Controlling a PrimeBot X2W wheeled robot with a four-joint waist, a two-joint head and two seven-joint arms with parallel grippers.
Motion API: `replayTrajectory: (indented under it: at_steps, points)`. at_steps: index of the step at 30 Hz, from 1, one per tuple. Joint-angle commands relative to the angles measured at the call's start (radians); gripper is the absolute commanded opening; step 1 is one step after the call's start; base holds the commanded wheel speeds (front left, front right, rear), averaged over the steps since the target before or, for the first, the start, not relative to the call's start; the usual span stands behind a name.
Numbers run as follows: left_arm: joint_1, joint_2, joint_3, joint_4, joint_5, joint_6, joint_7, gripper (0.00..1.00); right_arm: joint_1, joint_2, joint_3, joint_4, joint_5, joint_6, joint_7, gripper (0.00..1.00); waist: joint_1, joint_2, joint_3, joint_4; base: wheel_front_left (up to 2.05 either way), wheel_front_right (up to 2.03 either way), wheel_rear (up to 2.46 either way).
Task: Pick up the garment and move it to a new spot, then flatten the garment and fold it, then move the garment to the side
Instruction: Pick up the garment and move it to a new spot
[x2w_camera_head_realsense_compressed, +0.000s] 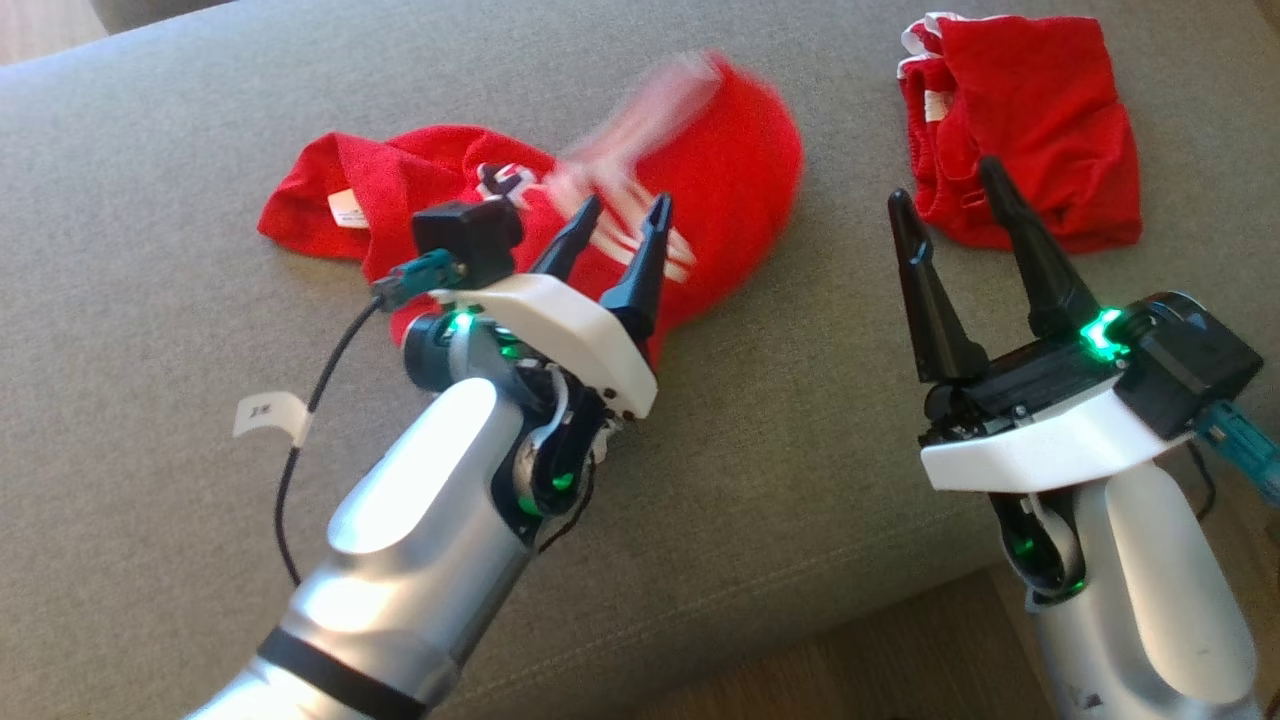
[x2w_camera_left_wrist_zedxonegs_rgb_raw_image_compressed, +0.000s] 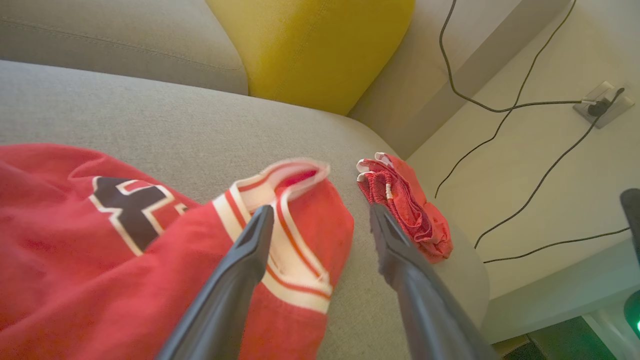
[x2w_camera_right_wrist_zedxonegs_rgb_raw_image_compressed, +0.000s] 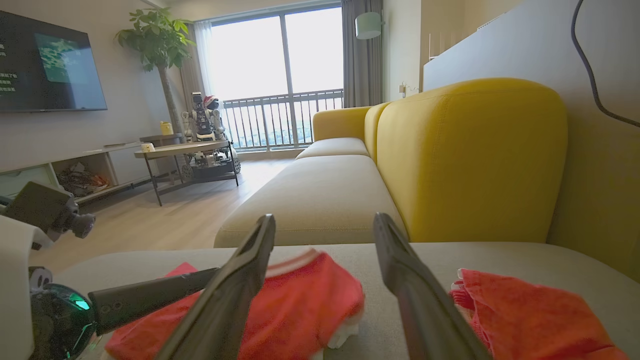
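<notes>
In the head view the garment is lying crumpled on the sofa, one flap blurring, beneath the left pincer, which is standing spread and empty; the right pincer is hovering spread near a second red piece. The left wrist view is showing white striped trim and a dark emblem among wrinkles. The right wrist view is suggesting flattening is starting, calling for pinching opposite edges and pulling outward.
</notes>
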Motion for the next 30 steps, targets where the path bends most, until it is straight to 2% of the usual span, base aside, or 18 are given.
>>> replayTrajectory:
  at_steps: [1,5,8,14,17,21,24,30]
  points:
    - [-0.059,0.010,0.020,-0.026,-0.009,0.004,-0.020,1.00,-0.026,0.008,0.016,-0.035,0.007,0.000,-0.008,1.00,-0.0001,0.0000,-0.001,0.004,0.00,0.00,0.00]
    - [-0.097,0.010,-0.014,0.001,-0.025,0.008,-0.086,1.00,-0.019,0.008,0.006,-0.027,0.006,0.000,-0.010,1.00,-0.0001,0.0000,-0.016,0.039,0.00,0.00,0.00]
    - [-0.123,0.022,-0.002,0.008,0.007,0.010,-0.129,1.00,-0.012,0.008,0.003,-0.018,0.000,0.000,-0.011,1.00,-0.0001,0.0000,-0.038,0.078,0.00,0.00,0.00]
    - [-0.097,0.154,0.059,-0.053,0.144,0.053,-0.168,1.00,0.021,0.009,-0.002,0.018,-0.018,0.000,-0.006,1.00,-0.0001,0.0000,-0.100,0.168,0.00,0.00,0.00]
    - [-0.020,0.228,0.099,-0.123,0.223,0.076,-0.169,1.00,0.050,0.009,-0.012,0.043,-0.029,0.000,-0.002,1.00,-0.0001,0.0000,-0.132,0.208,0.00,0.00,0.00]
    - [0.137,0.290,0.161,-0.234,0.301,0.090,-0.170,1.00,0.090,0.009,-0.025,0.073,-0.031,0.000,-0.002,1.00,-0.0001,0.0000,-0.163,0.247,0.00,0.00,0.00]
    - [0.265,0.303,0.215,-0.308,0.351,0.097,-0.170,1.00,0.120,0.009,-0.030,0.095,-0.031,0.000,-0.003,1.00,-0.0001,0.0000,-0.181,0.268,0.00,0.00,0.00]
    - [0.452,0.269,0.302,-0.389,0.424,0.084,-0.170,1.00,0.162,0.009,-0.033,0.118,-0.023,0.000,-0.005,1.00,-0.0001,0.0000,-0.209,0.288,0.00,0.00,0.00]
